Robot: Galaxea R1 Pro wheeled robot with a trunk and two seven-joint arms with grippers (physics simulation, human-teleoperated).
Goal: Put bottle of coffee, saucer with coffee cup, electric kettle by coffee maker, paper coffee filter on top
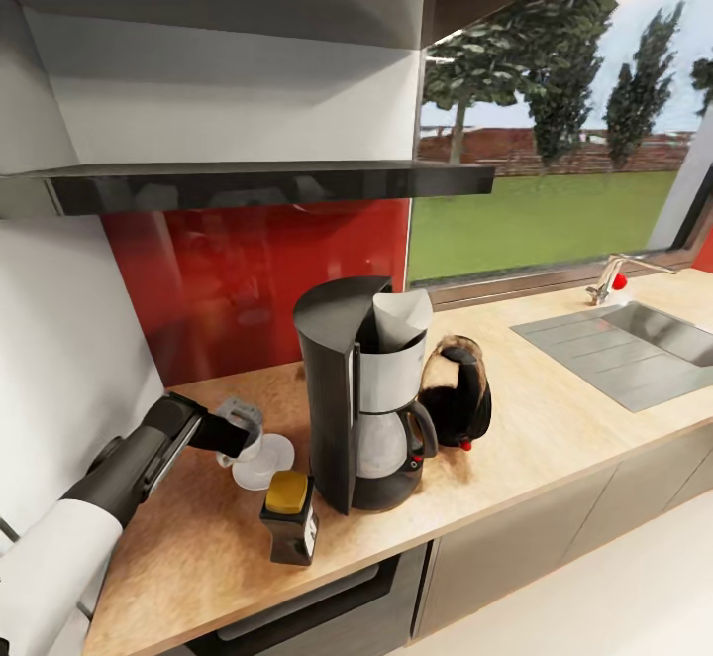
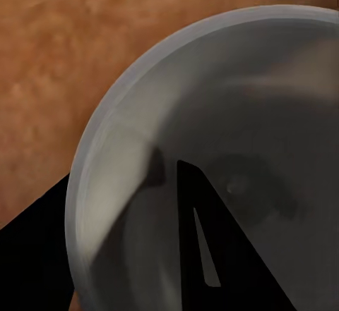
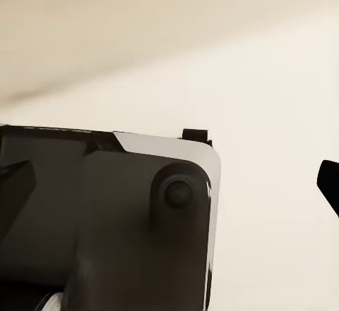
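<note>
Right now the left gripper [image 1: 241, 430] is sitting over the saucer [image 1: 272, 463] on the wooden countertop [image 1: 555, 418], its fingers wrapping the coffee cup [image 1: 248, 443], which is held just above the saucer (grip looks closed on it, though the cup is mostly hidden). Through the left wrist view the coffee cup is showing up close as a pale round rim against the wood, with one dark finger [image 2: 219, 254] crossing it. Just beside the saucer the coffee maker [image 1: 361, 398] is standing upright with the paper coffee filter [image 1: 401, 324] sitting in its top. The bottle of coffee [image 1: 289, 519] is standing near the counter's front edge, just in front of the machine; the electric kettle [image 1: 458, 393] is sitting on its other side. The kitchen shelf [image 1: 267, 183] is hanging above. Whether the right gripper is spread or pressed together cannot be told from the right wrist view.
</note>
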